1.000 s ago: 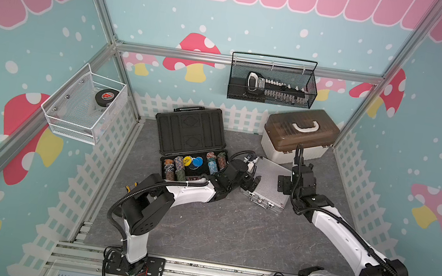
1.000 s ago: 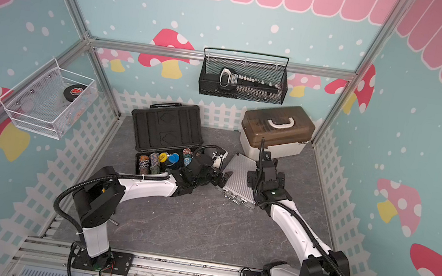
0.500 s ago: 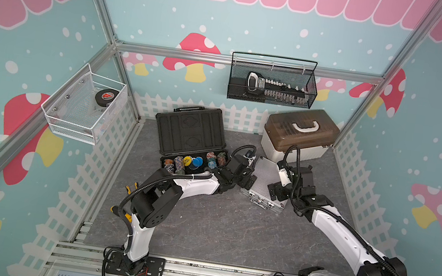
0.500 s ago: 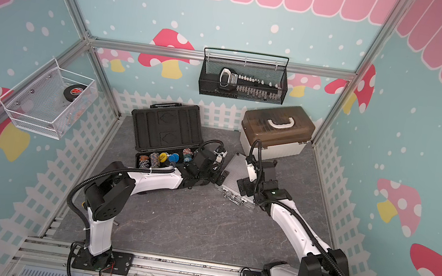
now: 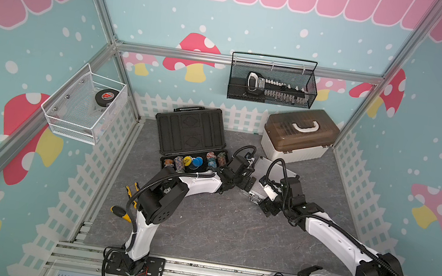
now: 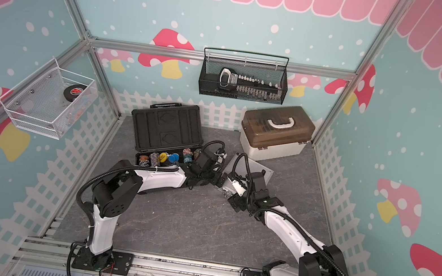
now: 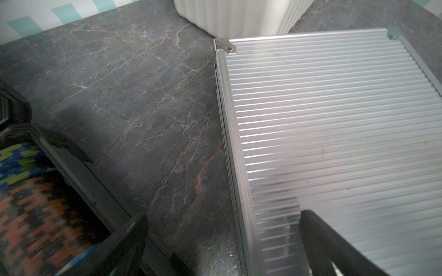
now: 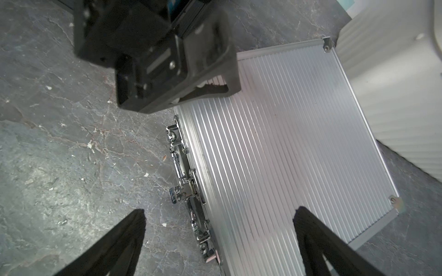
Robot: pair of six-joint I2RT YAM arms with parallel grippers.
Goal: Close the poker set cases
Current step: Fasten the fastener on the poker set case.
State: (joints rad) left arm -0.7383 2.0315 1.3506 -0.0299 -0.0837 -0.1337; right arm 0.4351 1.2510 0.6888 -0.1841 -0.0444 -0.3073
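Grey worktop (image 5: 215,227): silver case (image 8: 275,143) lid down, black case (image 5: 189,131) gaping; left claw (image 7: 222,215) and right claw (image 8: 219,210) both spread wide. Pushing the clasps (image 8: 184,191) could skid that light case.

A brown-lidded storage box (image 5: 290,152) sits below a black mesh basket (image 5: 271,100); a white basket (image 5: 73,122) holds a puck (image 5: 105,96).

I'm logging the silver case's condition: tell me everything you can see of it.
The silver case is flat, with a ribbed aluminium lid, riveted corner brackets and chrome latches on its front edge. The lid is down, only a thin seam showing; whether the latches are fastened is unclear. It lies on the grey floor between the black case and the white storage box. The open left gripper straddles a side edge, the open right gripper the latch edge; contact is unclear.
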